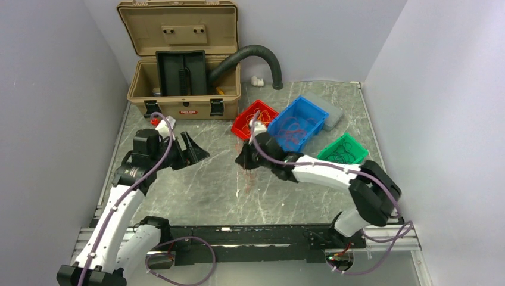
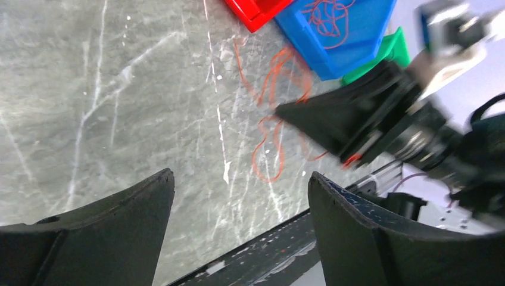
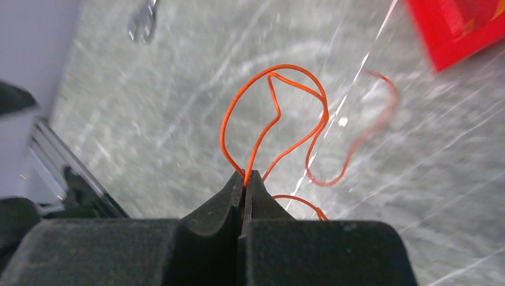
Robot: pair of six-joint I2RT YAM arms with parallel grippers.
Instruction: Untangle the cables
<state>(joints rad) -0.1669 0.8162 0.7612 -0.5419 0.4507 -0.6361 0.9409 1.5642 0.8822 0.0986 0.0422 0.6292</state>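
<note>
Right wrist view: my right hand (image 3: 244, 179) is pinched shut on one orange cable (image 3: 284, 67), which loops over the worktop (image 1: 202, 190). Other cables (image 1: 292, 128) lie in the red bin (image 1: 237, 126), blue bin (image 1: 314, 105) and green bin (image 1: 359, 145), so I judge sorting well along. My left hand (image 2: 241, 174) hovers nearby, spread wide and empty.

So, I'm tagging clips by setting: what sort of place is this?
Probably a robot lab cell: plain walls box in the table, with a red bin, blue bin and green bin near a tan tool case.
</note>
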